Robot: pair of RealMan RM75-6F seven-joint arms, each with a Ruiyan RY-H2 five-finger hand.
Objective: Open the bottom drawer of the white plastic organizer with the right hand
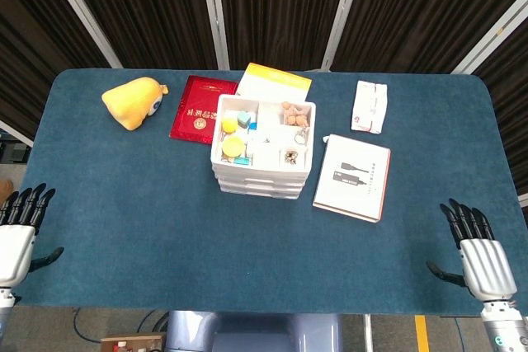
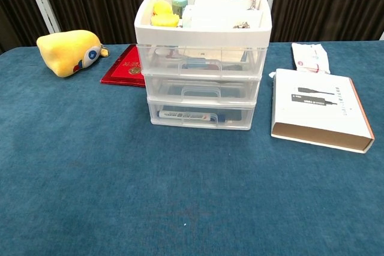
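Observation:
The white plastic organizer (image 1: 262,147) (image 2: 202,58) stands mid-table with three clear drawers, all pushed in. Its bottom drawer (image 2: 201,116) holds a marker and sits flush with the ones above. Small toys fill the open top tray. My right hand (image 1: 478,261) hovers over the table's near right edge, fingers straight and apart, holding nothing, far from the organizer. My left hand (image 1: 16,241) is off the near left corner, fingers also spread and empty. Neither hand shows in the chest view.
A flat white box (image 1: 353,176) (image 2: 318,109) lies right of the organizer, a white packet (image 1: 370,106) behind it. A red booklet (image 1: 196,109), a yellow-edged folder (image 1: 275,83) and a yellow plush toy (image 1: 132,102) lie at the back left.

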